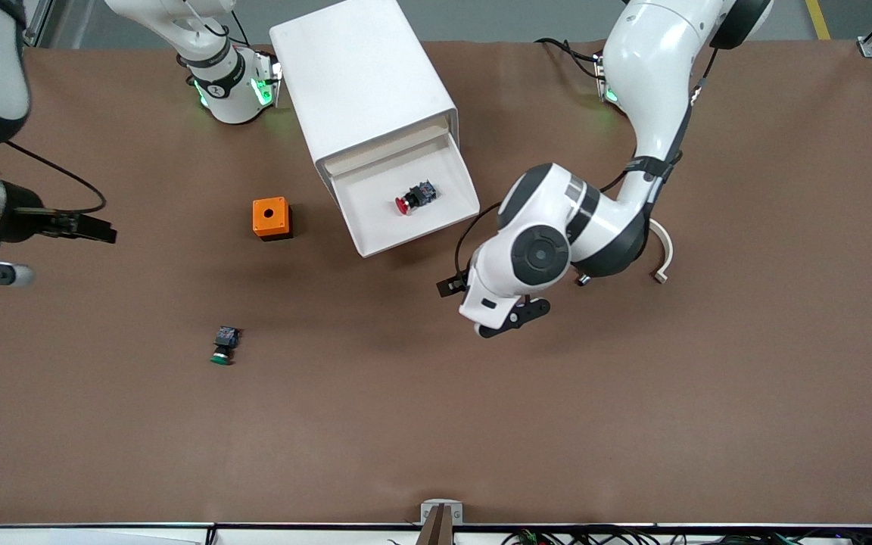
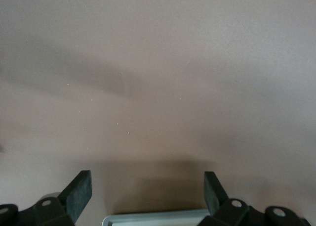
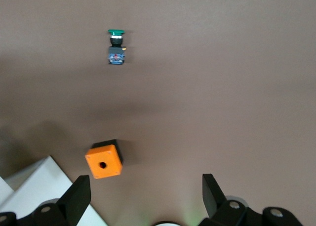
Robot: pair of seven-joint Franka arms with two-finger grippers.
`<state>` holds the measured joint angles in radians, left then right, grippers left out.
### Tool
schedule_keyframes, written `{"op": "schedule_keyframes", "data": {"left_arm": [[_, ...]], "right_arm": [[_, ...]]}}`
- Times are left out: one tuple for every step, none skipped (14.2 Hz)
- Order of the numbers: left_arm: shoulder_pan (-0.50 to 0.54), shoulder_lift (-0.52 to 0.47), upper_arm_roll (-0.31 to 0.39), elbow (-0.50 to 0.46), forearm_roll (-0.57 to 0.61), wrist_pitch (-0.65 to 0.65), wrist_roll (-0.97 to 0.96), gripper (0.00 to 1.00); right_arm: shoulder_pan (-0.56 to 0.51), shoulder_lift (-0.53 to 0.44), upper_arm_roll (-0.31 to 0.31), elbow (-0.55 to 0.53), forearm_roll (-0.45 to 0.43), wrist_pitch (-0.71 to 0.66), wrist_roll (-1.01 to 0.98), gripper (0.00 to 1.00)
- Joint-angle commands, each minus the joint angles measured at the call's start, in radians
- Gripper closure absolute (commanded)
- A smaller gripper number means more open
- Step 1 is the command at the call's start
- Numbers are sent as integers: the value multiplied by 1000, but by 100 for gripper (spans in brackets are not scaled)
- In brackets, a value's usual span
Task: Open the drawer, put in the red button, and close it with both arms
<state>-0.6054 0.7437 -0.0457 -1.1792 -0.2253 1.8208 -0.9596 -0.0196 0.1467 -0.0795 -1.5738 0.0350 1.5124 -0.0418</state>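
Observation:
The white cabinet (image 1: 360,83) has its drawer (image 1: 375,244) pulled open. The red button (image 1: 413,197) lies on its side inside the drawer. My left gripper (image 1: 490,306) hangs well above the table just in front of the open drawer, largely hidden under its own wrist. In the left wrist view it (image 2: 148,191) is open and empty over bare table, with a pale edge (image 2: 158,217) between the fingers. My right gripper (image 1: 99,229) is up in the air over the right arm's end of the table. In the right wrist view it (image 3: 146,194) is open and empty.
An orange box (image 1: 272,218) with a round hole stands beside the drawer toward the right arm's end; it also shows in the right wrist view (image 3: 103,161). A green button (image 1: 224,344) lies nearer the camera, also in the right wrist view (image 3: 116,48). The cabinet's corner (image 3: 29,186) shows there too.

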Motion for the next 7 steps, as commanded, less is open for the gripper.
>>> {"op": "schedule_keyframes", "data": {"left_arm": [[-52,-23,12,-65,73,67,-71,0],[-66,-29,12,-85,75,90,-80,0],[-71,-40,12,-108,75,109,-80,0],[-82,-47,12,-132,75,129,-82,0],[-99,-52,12,-148,75,140,-83,0],[-106,-58,12,-164,75,141,-97,0],[-114,-61,10,-177,75,144,-119,0]], "right_arm": [[-74,1,14,24,-12,-17,-136,0],[-77,1,14,26,-32,-17,-136,0],[-74,-1,17,34,-55,-18,-130,0],[-65,-2,20,49,-76,-23,-81,0],[-56,1,24,61,-86,-44,-5,0],[-46,1,23,66,-84,-52,14,0],[-45,2,23,96,-83,-55,14,0]]}}
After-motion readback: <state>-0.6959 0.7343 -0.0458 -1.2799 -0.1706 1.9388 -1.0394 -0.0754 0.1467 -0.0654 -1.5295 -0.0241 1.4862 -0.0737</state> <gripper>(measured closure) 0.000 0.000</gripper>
